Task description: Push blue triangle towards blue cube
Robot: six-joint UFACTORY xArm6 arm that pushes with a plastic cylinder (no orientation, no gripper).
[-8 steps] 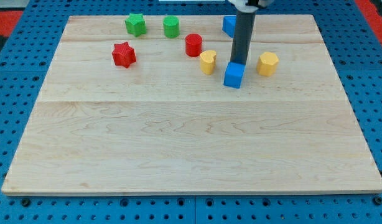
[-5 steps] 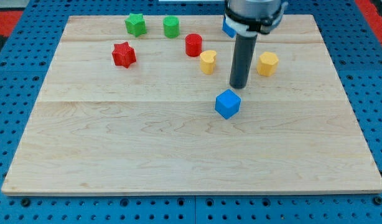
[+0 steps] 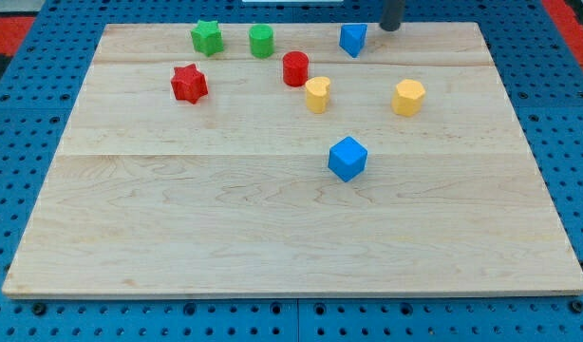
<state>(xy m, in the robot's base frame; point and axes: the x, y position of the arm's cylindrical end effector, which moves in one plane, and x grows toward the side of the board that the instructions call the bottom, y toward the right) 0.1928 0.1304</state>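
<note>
The blue triangle (image 3: 352,39) lies near the view's top edge of the wooden board, right of centre. The blue cube (image 3: 347,158) sits well below it, near the board's middle. My tip (image 3: 390,28) is at the view's top, just right of the blue triangle and slightly above it, with a small gap between them. Only the rod's lower end shows in the view.
A green star (image 3: 206,37) and a green cylinder (image 3: 261,41) sit at the top left. A red star (image 3: 189,84), a red cylinder (image 3: 295,68) and a yellow heart (image 3: 317,94) lie left of the line between the triangle and the cube, and a yellow hexagon right of it.
The blue cube was pushed down and slightly left to the board's middle. My tip then moved up to the view's top, beside the blue triangle.
</note>
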